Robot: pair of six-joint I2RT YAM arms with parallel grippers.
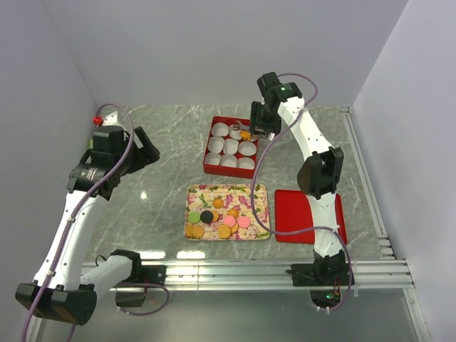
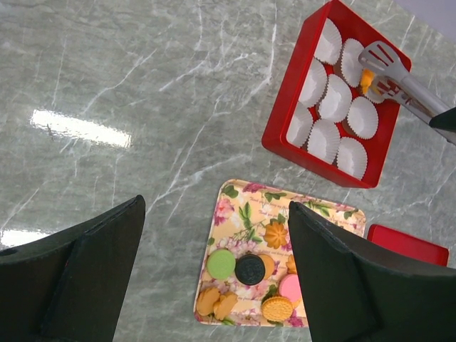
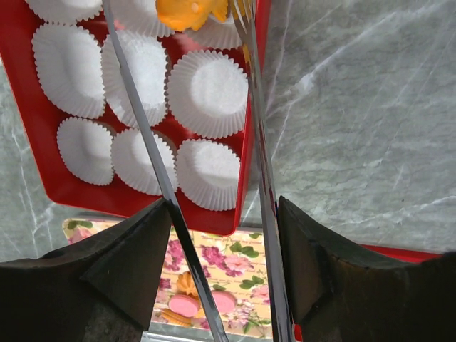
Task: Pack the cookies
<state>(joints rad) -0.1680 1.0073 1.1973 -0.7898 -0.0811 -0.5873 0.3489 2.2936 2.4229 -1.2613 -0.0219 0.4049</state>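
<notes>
Several cookies (image 1: 217, 221) in orange, golden-brown, pink, green and black lie on a floral tray (image 1: 246, 192); the left wrist view shows them too (image 2: 249, 269). My right gripper (image 1: 262, 121) holds metal tongs (image 3: 142, 121), which pinch an orange cookie (image 3: 187, 11) over a far-right paper cup of the red box (image 1: 209, 167). The tongs (image 2: 399, 78) and that cookie (image 2: 366, 80) also show in the left wrist view. The box's other white cups look empty. My left gripper (image 1: 146, 149) is open and empty, above the table left of the box.
A flat red lid (image 1: 308, 216) lies right of the floral tray, near my right arm's base. The red box stands just behind the tray. White walls enclose the marble table; a metal rail runs along the near and right edges.
</notes>
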